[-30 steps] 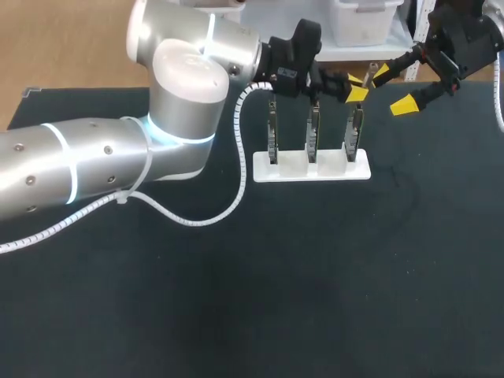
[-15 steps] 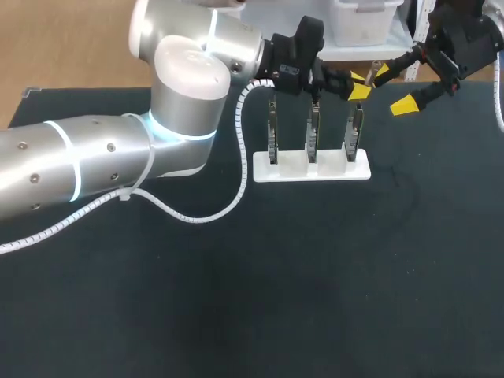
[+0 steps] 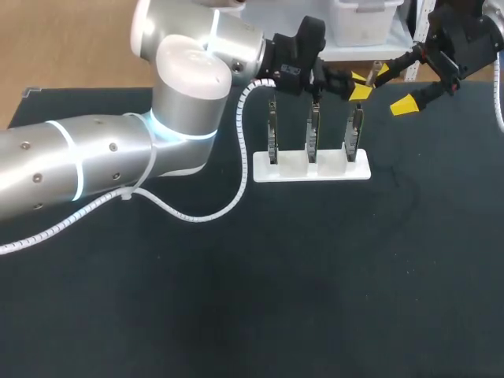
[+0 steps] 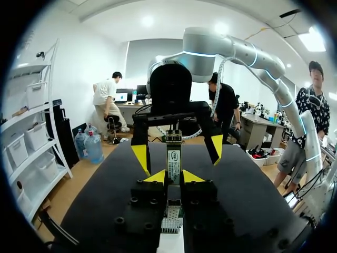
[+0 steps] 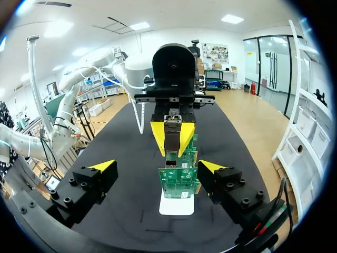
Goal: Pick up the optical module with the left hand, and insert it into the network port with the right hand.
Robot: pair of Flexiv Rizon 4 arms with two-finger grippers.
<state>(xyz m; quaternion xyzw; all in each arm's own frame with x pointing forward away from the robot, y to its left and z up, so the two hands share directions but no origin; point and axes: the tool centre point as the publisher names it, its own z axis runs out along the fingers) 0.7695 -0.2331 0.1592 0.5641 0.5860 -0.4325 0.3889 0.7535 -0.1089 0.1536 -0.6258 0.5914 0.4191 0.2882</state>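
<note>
The optical module [image 4: 174, 159], a slim metal piece with a label, is held upright in my left gripper [image 4: 174, 177], which is shut on it. In the head view the left gripper [image 3: 358, 85] hangs over the rightmost of three upright green network boards [image 3: 356, 130]. My right gripper [image 3: 392, 88] faces it from the right, open, its yellow fingertips [image 4: 140, 158] either side of the module without touching it. From the right wrist, the module [image 5: 170, 150] hangs just above the nearest board's top edge [image 5: 180, 182], between the fingers of my right gripper [image 5: 157, 167].
The three boards stand in a white holder [image 3: 311, 168] at the back middle of the black table. A white cable [image 3: 197, 219] from my left arm loops over the table beside the holder. The large left arm spans the table's left side.
My left arm's elbow has crept very slightly to the right. The left gripper and the module have crept slightly to the right too; the right gripper stays where it was.
</note>
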